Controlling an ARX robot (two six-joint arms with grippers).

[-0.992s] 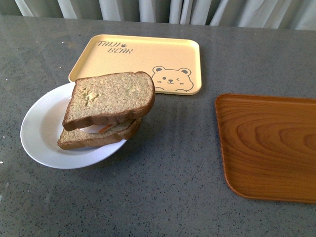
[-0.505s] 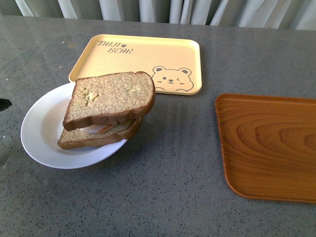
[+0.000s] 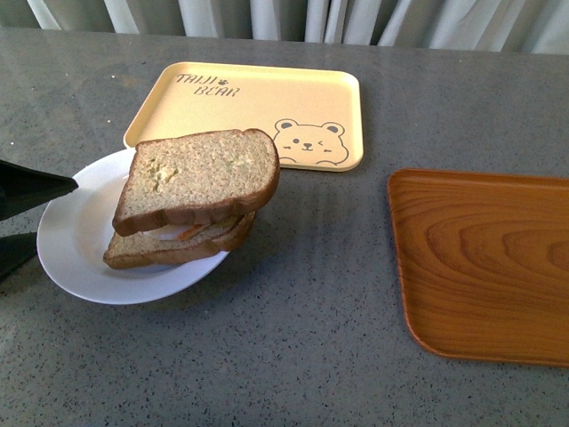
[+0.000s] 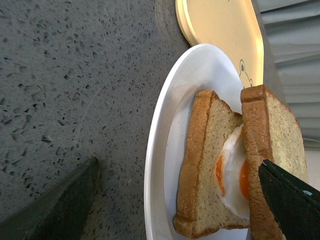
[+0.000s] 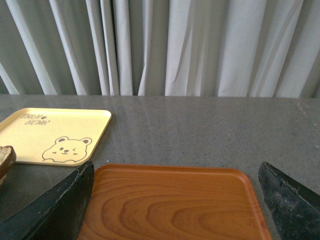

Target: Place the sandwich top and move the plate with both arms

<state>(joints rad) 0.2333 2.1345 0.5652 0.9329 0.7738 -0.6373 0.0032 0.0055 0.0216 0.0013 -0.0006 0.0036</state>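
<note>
The sandwich top, a brown speckled slice, lies askew on the lower slice, which carries a fried egg. Both sit on the white plate. My left gripper reaches in from the left edge, open, with one finger above the plate's left rim and one beside it. In the left wrist view the left gripper straddles the plate rim and the sandwich, nothing held. My right gripper is open over the wood-grain tray and is out of the front view.
A pale yellow bear-print tray lies just behind the plate. The brown wood-grain tray occupies the right of the grey table. White curtains hang along the far edge.
My left gripper has come into the front view from the left edge and reached the plate's rim. Plate and sandwich have not moved.
</note>
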